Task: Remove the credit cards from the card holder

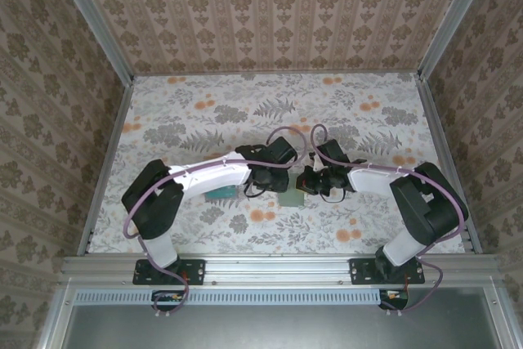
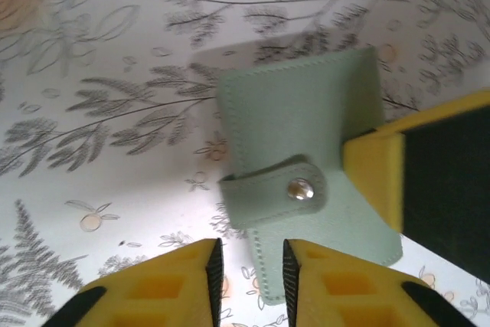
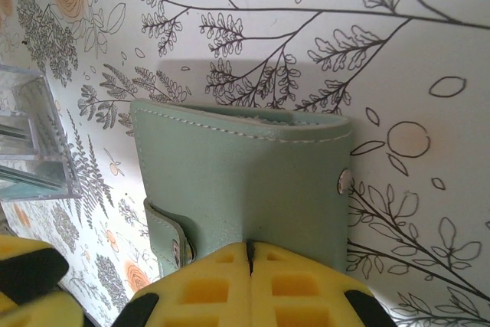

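The right gripper (image 3: 249,266) has its fingers pressed together on one edge of the card holder (image 3: 245,181), apparently pinching it just above the worktop (image 3: 306,5). The left gripper (image 2: 249,273) has its fingers slightly spread, and the holder's lower edge shows in the gap. The strap (image 2: 276,193) is unsnapped.

Caution: the right-hand grip covers only a narrow margin. Pulling the strap could drag the holder out of that pinch or twist it, and it would drop to the worktop.
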`<state>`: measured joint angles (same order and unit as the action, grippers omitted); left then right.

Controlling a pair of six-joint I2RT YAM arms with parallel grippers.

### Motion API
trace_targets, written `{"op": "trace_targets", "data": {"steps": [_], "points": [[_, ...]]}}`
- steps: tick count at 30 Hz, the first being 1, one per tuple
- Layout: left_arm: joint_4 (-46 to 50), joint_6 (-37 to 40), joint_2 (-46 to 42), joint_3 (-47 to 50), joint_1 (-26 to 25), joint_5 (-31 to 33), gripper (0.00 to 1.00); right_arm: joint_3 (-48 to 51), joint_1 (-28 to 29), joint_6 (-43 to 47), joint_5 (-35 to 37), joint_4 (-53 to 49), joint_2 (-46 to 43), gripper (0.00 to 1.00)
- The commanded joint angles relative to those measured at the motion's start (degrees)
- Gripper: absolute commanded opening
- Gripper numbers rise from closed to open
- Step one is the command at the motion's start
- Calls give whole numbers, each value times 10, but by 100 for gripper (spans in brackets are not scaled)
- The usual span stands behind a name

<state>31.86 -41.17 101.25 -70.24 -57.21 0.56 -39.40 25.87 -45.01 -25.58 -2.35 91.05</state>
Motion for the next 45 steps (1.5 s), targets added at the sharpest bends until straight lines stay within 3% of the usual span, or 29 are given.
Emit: {"op": "trace_targets", "data": {"steps": [1, 5, 14, 29, 36, 45], "points": [[-10, 7, 32, -31, -13, -19, 36, 22, -10, 2, 70, -48, -7, 0], [-7, -4, 47, -38, -14, -14, 42, 20, -10, 1, 65, -44, -52, 1], [1, -2, 65, -59, -18, -13, 43, 48, -13, -4, 61, -48, -132, 3], [35, -4, 110, -85, -21, 0, 44, 113, -13, -41, -10, 73, -118, 0], [35, -9, 122, -85, -18, 5, 41, 115, -13, -45, -33, 103, -78, 0], [42, -10, 141, -86, -12, 17, 26, 108, -12, -45, -28, 105, -28, 0]]}}
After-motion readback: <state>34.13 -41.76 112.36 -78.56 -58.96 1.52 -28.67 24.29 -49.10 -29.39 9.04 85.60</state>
